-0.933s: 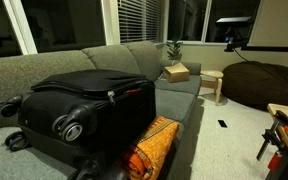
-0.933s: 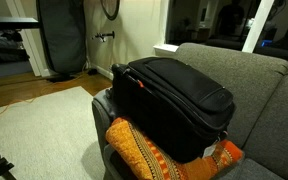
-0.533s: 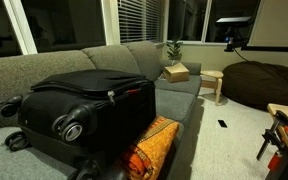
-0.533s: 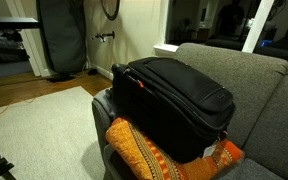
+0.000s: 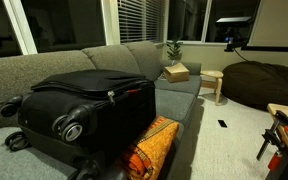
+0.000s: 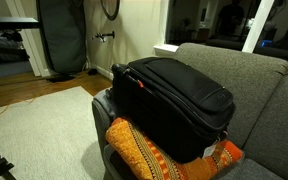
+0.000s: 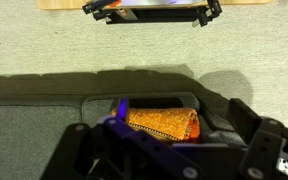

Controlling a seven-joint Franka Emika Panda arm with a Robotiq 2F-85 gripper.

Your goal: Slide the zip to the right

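A large black soft-sided suitcase (image 5: 84, 105) (image 6: 179, 95) lies flat on a grey sofa (image 5: 134, 58) (image 6: 259, 85), wheels toward the camera in an exterior view. The zip shows only as a thin track round the lid with a tiny pale pull (image 5: 111, 97) at its front edge. My gripper (image 7: 166, 142) appears only in the wrist view, at the bottom, high above the scene. Its dark fingers (image 7: 256, 135) stand wide apart with nothing between them. Below them lies an orange blanket (image 7: 164, 122).
The orange patterned blanket lies partly under the suitcase's front. A small box (image 5: 176, 72) sits farther along the sofa beside a wooden stool (image 5: 213, 85) and a dark beanbag (image 5: 264, 85). Pale carpet (image 7: 144, 45) and a wooden table edge (image 7: 64, 4) show below the wrist.
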